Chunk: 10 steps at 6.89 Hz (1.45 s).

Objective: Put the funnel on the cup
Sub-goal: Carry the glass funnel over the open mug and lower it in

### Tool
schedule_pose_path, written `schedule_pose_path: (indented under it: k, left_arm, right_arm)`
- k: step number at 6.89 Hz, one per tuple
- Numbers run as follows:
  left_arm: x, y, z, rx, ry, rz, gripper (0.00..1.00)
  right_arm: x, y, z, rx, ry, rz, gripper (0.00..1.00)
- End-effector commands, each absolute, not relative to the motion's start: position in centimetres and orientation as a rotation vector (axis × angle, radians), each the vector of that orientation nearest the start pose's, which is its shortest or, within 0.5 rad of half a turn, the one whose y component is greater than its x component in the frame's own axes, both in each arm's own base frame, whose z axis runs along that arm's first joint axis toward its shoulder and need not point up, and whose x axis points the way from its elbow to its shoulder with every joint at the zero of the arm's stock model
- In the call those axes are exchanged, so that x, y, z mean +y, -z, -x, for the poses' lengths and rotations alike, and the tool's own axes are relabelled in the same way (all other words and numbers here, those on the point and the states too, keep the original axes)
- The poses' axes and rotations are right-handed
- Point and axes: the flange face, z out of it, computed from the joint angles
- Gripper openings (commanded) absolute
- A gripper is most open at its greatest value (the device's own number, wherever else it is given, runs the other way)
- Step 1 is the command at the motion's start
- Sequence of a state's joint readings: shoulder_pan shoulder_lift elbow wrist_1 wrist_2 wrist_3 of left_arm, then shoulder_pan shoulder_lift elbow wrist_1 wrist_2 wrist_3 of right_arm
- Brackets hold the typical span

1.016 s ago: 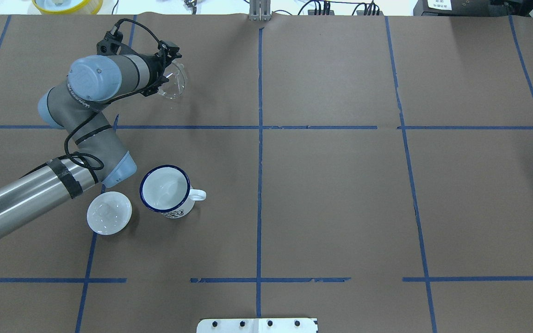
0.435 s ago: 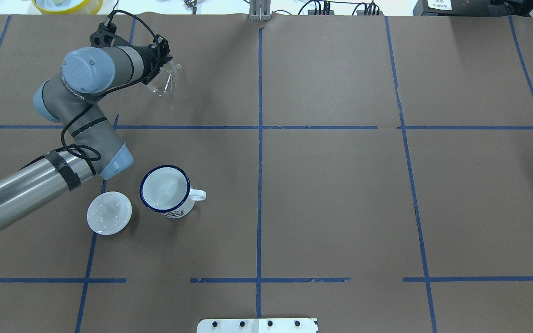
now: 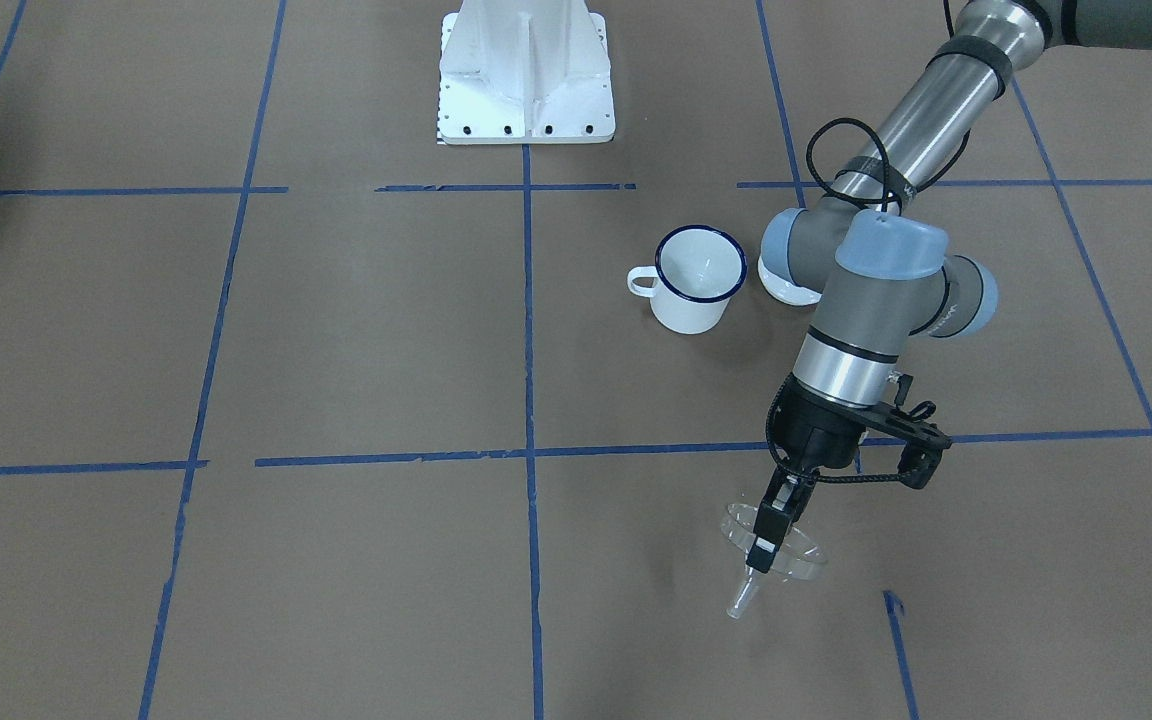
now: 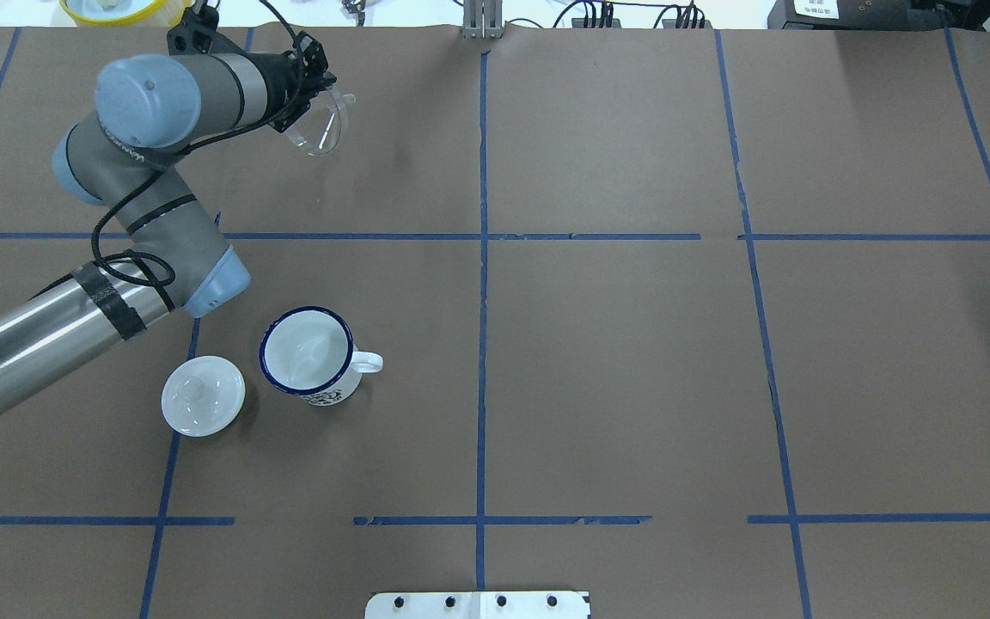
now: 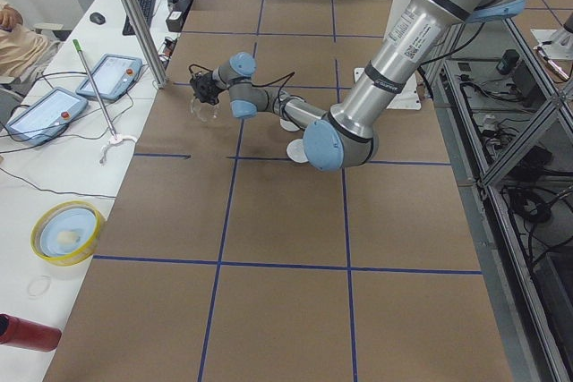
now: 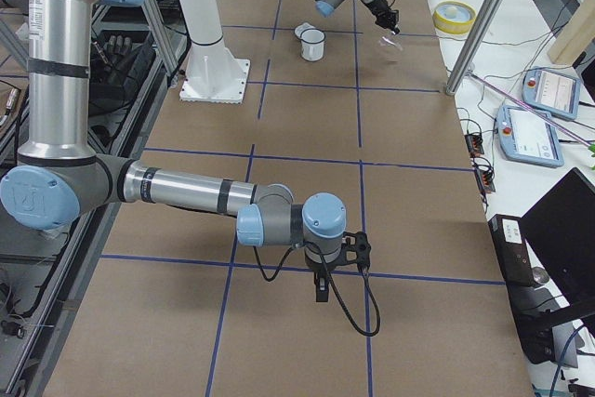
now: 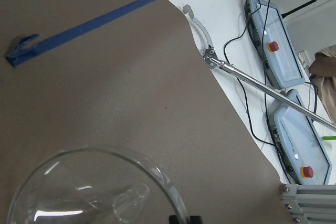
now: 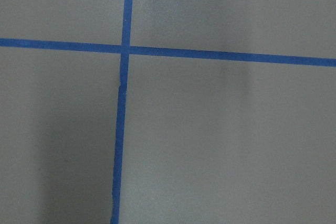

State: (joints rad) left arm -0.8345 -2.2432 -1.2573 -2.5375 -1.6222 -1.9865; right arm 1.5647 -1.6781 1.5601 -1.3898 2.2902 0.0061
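Observation:
My left gripper [image 4: 308, 101] is shut on the rim of the clear funnel [image 4: 324, 129] and holds it tilted above the table's far left part. In the front view the funnel [image 3: 798, 560] hangs under the left gripper [image 3: 764, 552], spout down and outward. The left wrist view shows the funnel's mouth [image 7: 94, 192] close up. The white cup [image 4: 306, 351] with a dark blue rim stands upright and empty, well nearer the robot than the funnel; it also shows in the front view [image 3: 701, 278]. My right gripper [image 6: 321, 287] shows only in the right side view, low over the table; it is empty, but I cannot tell whether it is open or shut.
A round white knobbed lid [image 4: 203, 395] lies just left of the cup. The robot's white base plate [image 3: 526, 70] is at the near middle. A yellow-rimmed bowl [image 4: 125, 9], a metal post [image 4: 482, 21] and teach pendants [image 7: 275, 51] lie past the far edge.
My left arm has carried the funnel farther from the robot, toward the far edge, and the funnel has turned in its tilt. The cup and the lid have not moved.

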Motion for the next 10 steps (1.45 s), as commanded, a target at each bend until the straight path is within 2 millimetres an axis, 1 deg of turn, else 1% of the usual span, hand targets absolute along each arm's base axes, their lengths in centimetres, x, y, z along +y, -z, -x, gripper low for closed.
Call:
schedule_pose_path:
  k: [1, 3, 4, 5, 7, 8, 9, 10]
  left_arm:
    - [-60.8, -20.0, -38.1, 1.393, 0.935, -0.149, 0.00]
    - [-55.3, -13.8, -34.2, 1.201, 0.788, -0.174, 0.00]
    - [-51.9, -11.6, -32.3, 1.117, 0.680, -0.148, 0.00]
    - [-49.2, -11.1, -33.1, 1.025, 0.595, -0.094, 0.00]
    - [-46.2, -11.4, -37.1, 0.793, 0.409, -0.026, 0.00]
    - [-45.3, -12.2, -38.4, 0.728, 0.330, -0.012, 0.00]
    - [-44.9, -13.6, -40.1, 0.663, 0.272, 0.012, 0.00]
    - [-44.6, -15.0, -42.5, 0.621, 0.237, 0.035, 0.00]
  right_arm:
    - [-44.9, -70.0, -6.5, -0.720, 0.023, -0.056, 1.00]
    - [-44.9, -70.0, -6.5, -0.720, 0.023, -0.056, 1.00]
    - [-44.9, -70.0, -6.5, -0.720, 0.023, -0.056, 1.00]
    - [-44.9, -70.0, -6.5, -0.720, 0.023, -0.056, 1.00]
    - [-44.9, -70.0, -6.5, -0.720, 0.023, -0.056, 1.00]
    - [-44.9, -70.0, -6.5, -0.720, 0.023, -0.056, 1.00]
    - [-44.9, -69.9, -6.5, -0.720, 0.023, -0.057, 1.00]
    - [-44.9, -69.9, -6.5, -0.720, 0.023, -0.057, 1.00]
